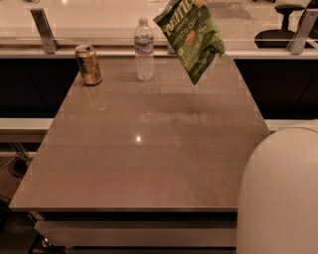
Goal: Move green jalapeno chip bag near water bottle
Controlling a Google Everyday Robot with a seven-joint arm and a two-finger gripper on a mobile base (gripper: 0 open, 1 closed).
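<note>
The green jalapeno chip bag (191, 39) hangs tilted in the air above the far right part of the table. Its top corner runs out at the frame's top edge. My gripper (199, 2) is at that top edge, almost wholly cut off, and holds the bag by its top. The water bottle (144, 49) is clear with a white cap. It stands upright on the table at the far middle, just left of the bag and lower. The bag's lower tip hangs a little above the tabletop, apart from the bottle.
A gold-brown drink can (89, 64) stands at the far left of the grey-brown table (149, 163). A white rounded part of my body (278, 193) fills the lower right corner. A glass rail with metal posts (43, 30) runs behind the table.
</note>
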